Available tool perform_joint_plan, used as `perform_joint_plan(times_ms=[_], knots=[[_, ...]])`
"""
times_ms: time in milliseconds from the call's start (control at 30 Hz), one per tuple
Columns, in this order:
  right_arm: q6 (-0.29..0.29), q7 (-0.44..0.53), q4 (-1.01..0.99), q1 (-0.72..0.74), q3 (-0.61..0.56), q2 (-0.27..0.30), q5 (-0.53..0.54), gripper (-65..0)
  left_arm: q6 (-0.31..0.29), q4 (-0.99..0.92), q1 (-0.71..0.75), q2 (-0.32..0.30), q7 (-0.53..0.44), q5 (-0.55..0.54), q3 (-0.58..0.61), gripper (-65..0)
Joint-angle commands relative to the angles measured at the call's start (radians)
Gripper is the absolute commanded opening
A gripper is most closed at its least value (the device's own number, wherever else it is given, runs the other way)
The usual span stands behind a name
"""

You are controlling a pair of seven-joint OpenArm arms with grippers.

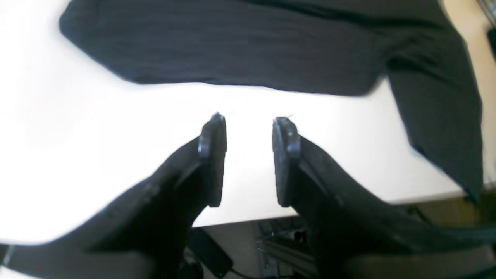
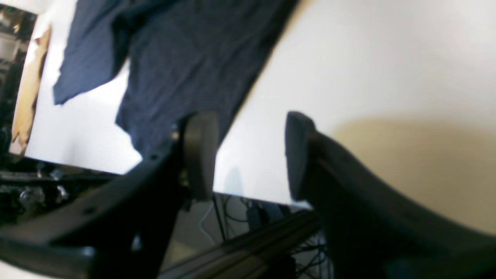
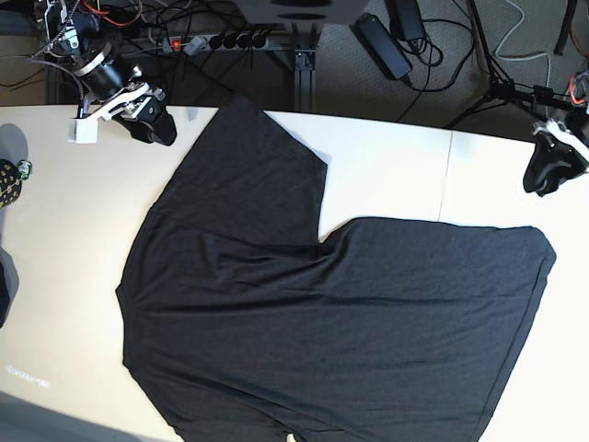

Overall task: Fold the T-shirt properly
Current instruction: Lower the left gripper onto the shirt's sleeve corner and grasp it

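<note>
The black T-shirt (image 3: 322,313) lies spread on the pale table (image 3: 386,166) with its plain side up. One sleeve (image 3: 248,175) reaches toward the far edge, and the near part runs out of frame. My left gripper (image 1: 250,120) is open and empty over bare table near the edge, a short way from the shirt (image 1: 232,42). In the base view it (image 3: 550,175) hovers at the far right corner. My right gripper (image 2: 248,124) is open and empty, with the shirt (image 2: 186,58) just beyond its left finger. In the base view it (image 3: 156,129) is beside the sleeve tip.
A small white block (image 3: 83,132) is part of the right gripper. A dark round object (image 3: 7,182) lies at the left edge. A power strip (image 3: 230,41), cables and a tripod leg (image 3: 497,87) lie on the floor behind the table.
</note>
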Motion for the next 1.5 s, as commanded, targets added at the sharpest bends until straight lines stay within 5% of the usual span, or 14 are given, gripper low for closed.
perform_joint_plan(times_ms=[0, 333, 733, 1000, 1267, 1467], knots=[[-0.029, 0.016, 0.013, -0.001, 0.006, 0.010, 0.009, -36.3, -0.005, -0.023, -0.031, -0.025, -0.013, -0.028, -0.010, -42.0], [-0.028, 0.024, 0.014, -0.006, 0.007, 0.013, 0.000, -36.3, -0.009, -0.434, -0.350, -0.037, 0.029, -0.142, 0.005, -42.0], [-0.028, -0.002, 0.014, -0.003, 0.007, 0.016, -0.035, -36.3, -0.002, -0.756, -0.686, -0.034, 0.132, -0.210, 0.177, -42.0], [-0.028, -0.047, 0.015, -0.003, 0.007, 0.016, -0.030, -36.4, 0.105, -0.864, -0.773, 0.014, 0.148, -0.120, 0.254, -42.0], [-0.028, -0.085, 0.015, -0.006, 0.007, 0.016, -0.031, -36.4, 0.107, -0.865, -0.797, 0.015, 0.164, -0.117, 0.254, -42.0], [-0.027, -0.085, 0.015, -0.006, 0.007, 0.016, -0.031, -36.4, 0.106, -0.843, -0.803, -0.044, 0.164, -0.114, 0.195, -42.0]])
